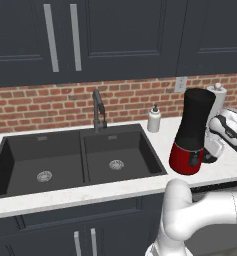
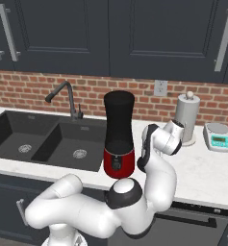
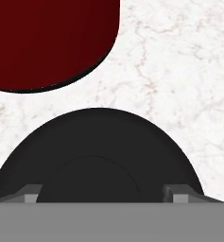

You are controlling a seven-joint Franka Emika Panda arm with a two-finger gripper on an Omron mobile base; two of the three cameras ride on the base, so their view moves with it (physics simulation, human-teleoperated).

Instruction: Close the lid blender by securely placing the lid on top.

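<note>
The blender (image 1: 192, 130) stands on the white counter right of the sink, a tall black jar on a glossy red base (image 3: 47, 42), with its top uncovered. The lid (image 3: 99, 142), a flat round black cap with a low central knob, lies on the counter just beside the red base. My gripper (image 3: 105, 194) points down right over the lid, open, with one fingertip (image 3: 30, 191) on each side of the knob. In the base views my hand (image 1: 215, 145) hangs low at the blender's right side and hides most of the lid.
A black double sink (image 1: 65, 165) with a faucet (image 1: 97, 110) lies to the left. A white soap bottle (image 1: 154, 120) stands at the brick wall. A paper towel roll (image 2: 186, 117) and a small scale (image 2: 217, 136) stand to the right.
</note>
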